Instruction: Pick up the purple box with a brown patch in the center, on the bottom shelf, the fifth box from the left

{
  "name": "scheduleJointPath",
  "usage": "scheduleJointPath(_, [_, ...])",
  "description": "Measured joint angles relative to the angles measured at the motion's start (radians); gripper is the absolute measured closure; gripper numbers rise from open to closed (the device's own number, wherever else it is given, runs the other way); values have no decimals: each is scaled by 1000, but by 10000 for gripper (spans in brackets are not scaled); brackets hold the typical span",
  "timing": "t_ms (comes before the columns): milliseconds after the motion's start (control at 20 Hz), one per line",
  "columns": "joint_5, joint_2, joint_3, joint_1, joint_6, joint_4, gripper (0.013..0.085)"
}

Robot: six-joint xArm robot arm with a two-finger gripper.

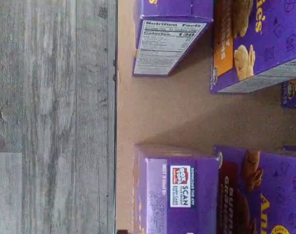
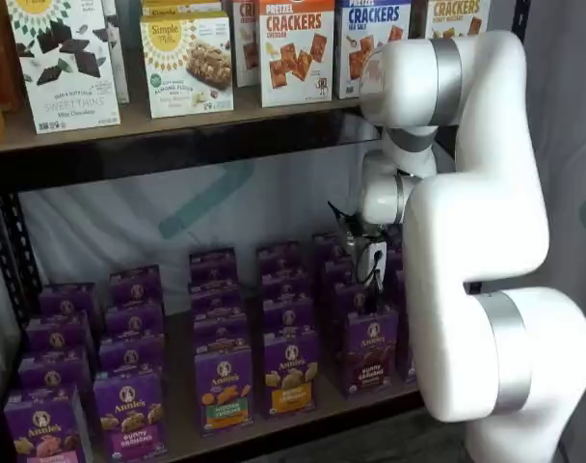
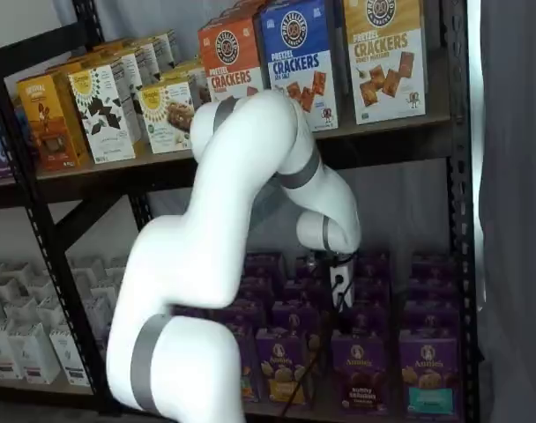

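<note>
The purple box with the dark brown centre patch stands at the front of the bottom shelf, right of an orange-band carton. It also shows in a shelf view, between an orange-band carton and a teal-band carton. My gripper hangs just above and behind this box in both shelf views; its fingers show side-on, so no gap can be read. The wrist view shows the box's top and the brown-patched front of the carton behind it on the tan board.
Several rows of purple cartons fill the bottom shelf. An orange-band carton and a carton's nutrition panel lie across a bare strip of board. Grey floor lies beyond the shelf edge. Cracker boxes stand on the upper shelf.
</note>
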Motion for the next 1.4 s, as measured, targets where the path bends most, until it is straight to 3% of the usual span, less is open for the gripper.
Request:
scheduleJointPath(150, [17, 8, -4, -1, 43, -51, 130])
scheduleJointPath(550, [-1, 38, -7, -2, 51, -61, 130])
scheduleJointPath(1050, [11, 127, -88, -5, 133, -157, 130])
scheduleJointPath(1400, [25, 189, -150, -3, 166, -193, 130])
